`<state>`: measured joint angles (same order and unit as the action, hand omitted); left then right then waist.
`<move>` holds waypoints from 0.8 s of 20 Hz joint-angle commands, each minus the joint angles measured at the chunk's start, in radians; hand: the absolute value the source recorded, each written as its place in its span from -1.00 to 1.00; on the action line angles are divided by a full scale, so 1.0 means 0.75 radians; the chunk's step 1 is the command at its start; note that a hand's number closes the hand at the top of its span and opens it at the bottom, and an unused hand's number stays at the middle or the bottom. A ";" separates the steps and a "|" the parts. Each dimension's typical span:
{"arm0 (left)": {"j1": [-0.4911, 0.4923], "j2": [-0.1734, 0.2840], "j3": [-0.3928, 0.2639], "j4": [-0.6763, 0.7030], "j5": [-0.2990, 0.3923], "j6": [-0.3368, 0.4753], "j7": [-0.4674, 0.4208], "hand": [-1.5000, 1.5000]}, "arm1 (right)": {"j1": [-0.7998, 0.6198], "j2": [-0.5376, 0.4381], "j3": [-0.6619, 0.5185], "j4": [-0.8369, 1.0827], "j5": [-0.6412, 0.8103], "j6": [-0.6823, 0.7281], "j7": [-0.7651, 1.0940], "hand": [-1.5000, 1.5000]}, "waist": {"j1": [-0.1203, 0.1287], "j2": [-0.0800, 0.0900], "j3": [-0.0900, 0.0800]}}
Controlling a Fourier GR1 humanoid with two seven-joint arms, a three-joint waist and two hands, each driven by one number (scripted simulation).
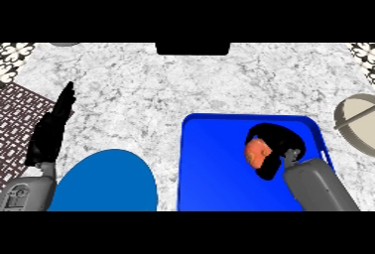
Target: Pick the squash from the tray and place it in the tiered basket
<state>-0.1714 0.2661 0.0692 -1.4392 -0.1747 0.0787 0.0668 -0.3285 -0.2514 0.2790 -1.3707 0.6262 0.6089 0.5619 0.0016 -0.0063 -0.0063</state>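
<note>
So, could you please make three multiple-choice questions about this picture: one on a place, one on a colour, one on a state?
1. Where is the squash?
A. on the blue tray
B. on the blue plate
C. on the bare counter

2. What colour is the squash?
A. green
B. orange
C. white

3. How is the right hand?
A. resting open at the edge
B. curled round the squash
C. out of view

Answers:
1. A, the squash lies within the tray's rim.
2. B, orange skin shows between the black fingers.
3. B, its fingers wrap the squash; the left hand is the one with straight fingers, at the view's left.
</note>
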 commanded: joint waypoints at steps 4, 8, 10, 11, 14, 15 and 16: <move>-0.012 -0.005 0.038 0.024 0.016 -0.022 -0.019 0.00 | 0.044 0.129 -0.073 0.036 -0.040 -0.073 -0.014 1.00 | -0.003 0.009 0.008; 0.049 -0.013 0.033 -0.046 -0.009 -0.025 -0.021 0.00 | 0.079 0.168 -0.128 -0.174 -0.083 -0.032 0.118 1.00 | -0.003 0.007 0.008; 0.015 -0.032 0.013 -0.045 -0.031 0.002 0.027 0.00 | 0.165 0.117 -0.105 -0.411 -0.110 0.009 0.093 1.00 | -0.014 0.003 0.008; 0.066 -0.006 0.042 0.024 -0.014 -0.019 -0.067 0.00 | 0.265 -0.018 -0.097 -0.512 -0.113 0.042 -0.061 1.00 | -0.030 0.001 0.008; 0.081 -0.016 0.046 -0.042 -0.011 0.004 -0.002 0.00 | 0.444 -0.124 0.051 -0.771 -0.043 0.009 -0.281 1.00 | -0.062 -0.016 0.010; 0.091 0.012 0.080 -0.045 0.014 -0.013 0.023 0.00 | 0.507 -0.131 0.109 -0.856 -0.013 -0.034 -0.341 1.00 | -0.086 -0.031 0.011; 0.101 0.012 0.073 -0.032 -0.006 -0.001 -0.011 0.00 | 0.566 -0.169 0.048 -0.966 -0.055 -0.050 -0.378 1.00 | -0.104 -0.027 0.010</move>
<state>-0.1145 0.2623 0.1083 -1.4567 -0.1784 0.0734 0.0553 -0.0444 -0.2963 0.2837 -1.8677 0.5819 0.5973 0.4111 -0.0429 -0.0169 0.0004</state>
